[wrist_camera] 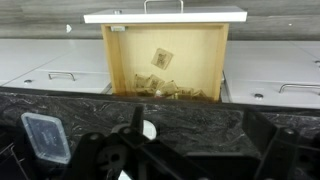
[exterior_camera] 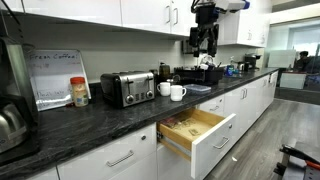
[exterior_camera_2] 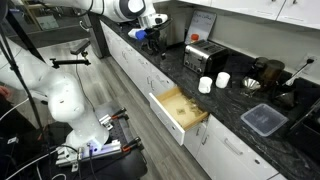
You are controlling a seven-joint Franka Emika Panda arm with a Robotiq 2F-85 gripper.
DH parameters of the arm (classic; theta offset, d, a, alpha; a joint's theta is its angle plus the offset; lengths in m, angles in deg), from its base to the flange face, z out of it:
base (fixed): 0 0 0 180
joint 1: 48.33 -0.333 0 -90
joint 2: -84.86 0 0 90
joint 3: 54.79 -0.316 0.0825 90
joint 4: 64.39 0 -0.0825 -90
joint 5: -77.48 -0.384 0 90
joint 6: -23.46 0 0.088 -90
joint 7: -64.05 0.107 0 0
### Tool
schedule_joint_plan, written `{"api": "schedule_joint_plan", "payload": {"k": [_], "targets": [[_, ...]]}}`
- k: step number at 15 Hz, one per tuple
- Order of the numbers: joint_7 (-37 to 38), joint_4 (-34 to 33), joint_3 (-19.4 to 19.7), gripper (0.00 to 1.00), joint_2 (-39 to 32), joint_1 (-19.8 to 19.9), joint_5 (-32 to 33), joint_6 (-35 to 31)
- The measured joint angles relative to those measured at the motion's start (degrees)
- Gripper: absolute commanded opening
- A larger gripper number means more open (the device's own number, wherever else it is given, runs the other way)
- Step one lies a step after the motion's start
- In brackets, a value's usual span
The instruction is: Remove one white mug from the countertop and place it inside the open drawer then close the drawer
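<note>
Exterior view, reading left to right. A chrome four-slot toaster (exterior_camera: 127, 88) stands on the long dark speckled stone countertop (exterior_camera: 80, 120). Just right of it are two small plain white ceramic mugs, side by side and close together: the rear white mug (exterior_camera: 165, 88) and the front white mug (exterior_camera: 178, 93), both upright. Below the counter edge the white flat-front drawer (exterior_camera: 200, 135) is pulled out, showing its light wood interior. Further right the black gripper (exterior_camera: 205, 45) hangs above the counter, well apart from both mugs. Its jaws are apart, with nothing between them. In the wrist view a clear plastic container (wrist_camera: 45, 135) lies on the counter at lower left.
</note>
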Motion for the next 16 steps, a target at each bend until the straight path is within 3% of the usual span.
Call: {"api": "schedule_joint_plan", "payload": {"k": [7,16], "targets": [[-3.09,-4.3,3.89,1.0,-11.72,1.57,0.27,-10.16],[-6.46,-14.63,7.14,1.0,-25.91,1.96,0.02,-11.68]]}}
